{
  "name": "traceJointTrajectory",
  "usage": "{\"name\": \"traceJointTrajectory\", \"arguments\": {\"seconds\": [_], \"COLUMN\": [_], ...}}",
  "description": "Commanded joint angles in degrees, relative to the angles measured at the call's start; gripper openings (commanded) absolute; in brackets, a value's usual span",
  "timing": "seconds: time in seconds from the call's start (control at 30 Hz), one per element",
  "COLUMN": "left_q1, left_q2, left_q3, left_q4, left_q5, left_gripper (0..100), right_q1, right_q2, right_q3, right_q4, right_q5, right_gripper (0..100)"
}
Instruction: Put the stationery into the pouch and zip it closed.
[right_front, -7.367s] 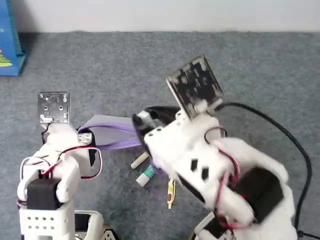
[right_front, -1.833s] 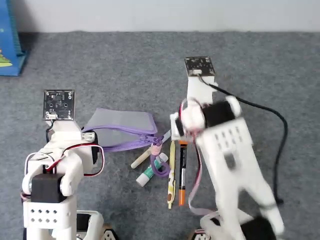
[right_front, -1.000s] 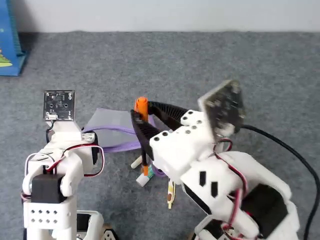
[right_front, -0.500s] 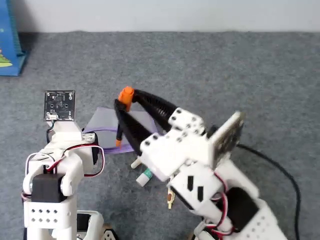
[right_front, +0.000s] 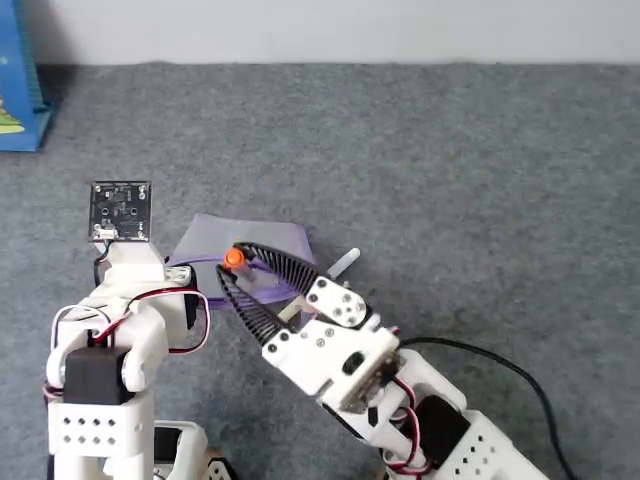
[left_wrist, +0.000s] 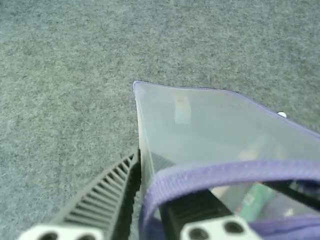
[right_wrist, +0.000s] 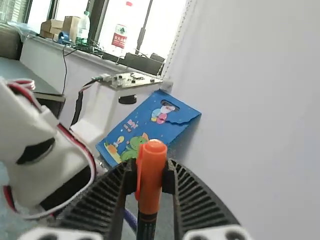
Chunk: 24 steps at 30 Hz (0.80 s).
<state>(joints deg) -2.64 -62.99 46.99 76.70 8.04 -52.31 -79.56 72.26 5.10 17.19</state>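
Here, I see my right gripper (right_front: 229, 267) pinching the orange marker (right_wrist: 150, 162), cap up, at the mouth of the purple pouch (right_front: 255, 238), whose zipper edge my left gripper (left_wrist: 145, 167) clamps.

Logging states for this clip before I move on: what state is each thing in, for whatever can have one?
Pouch: unzipped, one edge clamped in the left jaws.
Marker: capped, gripped in the right jaws, cap end over the pouch.
White stick: lying on the table beside the pouch, not in it.
Left jaws: shut on the pouch.
Right jaws: shut on the marker.
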Motion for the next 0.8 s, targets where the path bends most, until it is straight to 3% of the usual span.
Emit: {"name": "traceJointTrajectory", "arguments": {"seconds": [0.0, 0.1, 0.27, 0.63, 0.77], "left_q1": [-0.09, -0.09, -0.09, -0.09, -0.18], "left_q2": [0.79, 0.79, 0.79, 0.79, 0.79], "left_q3": [-0.57, -0.57, -0.57, -0.57, -0.57], "left_q4": [-0.26, -0.26, -0.26, 0.0, 0.0], "left_q5": [0.44, 0.44, 0.44, 0.44, 0.44], "left_gripper": [1, 1, 1, 1, 1], "right_q1": [-0.22, -0.22, -0.4, -0.13, 2.33], "right_q2": [-1.19, -1.63, -1.63, -1.63, -1.71], "right_q3": [0.26, 0.18, -0.26, -3.69, -5.1], "right_q4": [4.44, 9.19, 10.86, 11.56, 17.45], "right_q5": [3.34, 3.16, 1.49, -2.2, -5.71], "right_gripper": [1.3, 4.6, 19.8, 18.0, 16.6]}}
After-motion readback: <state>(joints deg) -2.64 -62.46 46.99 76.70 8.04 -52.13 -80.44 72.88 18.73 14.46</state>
